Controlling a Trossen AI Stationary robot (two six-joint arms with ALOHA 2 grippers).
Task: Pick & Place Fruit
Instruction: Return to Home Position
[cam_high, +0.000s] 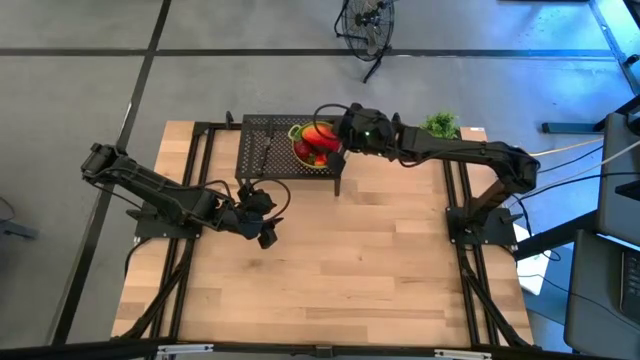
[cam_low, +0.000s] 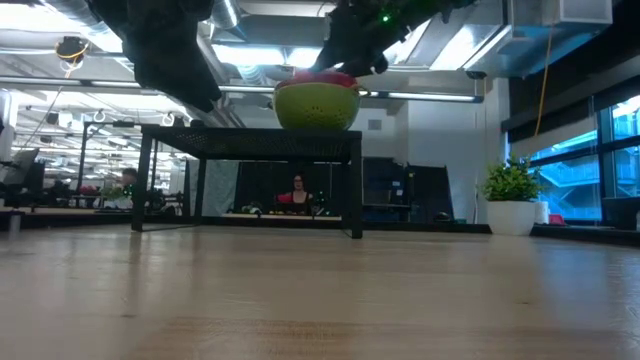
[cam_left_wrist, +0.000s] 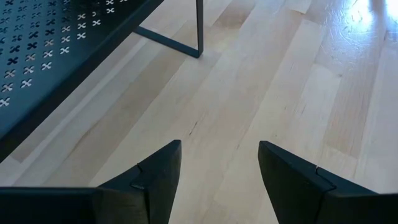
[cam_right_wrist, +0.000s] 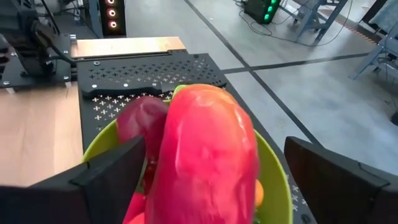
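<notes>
Fruit (cam_right_wrist: 208, 155) was seen piled in the green bowl (cam_low: 316, 100) on the black shelf (cam_high: 262, 150) at the rear edge of the worktop (cam_high: 350, 260). Right gripper (cam_high: 340, 132) was held open above the bowl, and left gripper (cam_left_wrist: 219, 149) open over the worktop beside the shelf. Placing was judged finished; only the arms' return was left.

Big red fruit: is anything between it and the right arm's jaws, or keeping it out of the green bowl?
Nothing visible does. The red fruit already lies on top of the other fruit in the green bowl on the black shelf. The right arm hangs just above it, jaws open on either side.
</notes>
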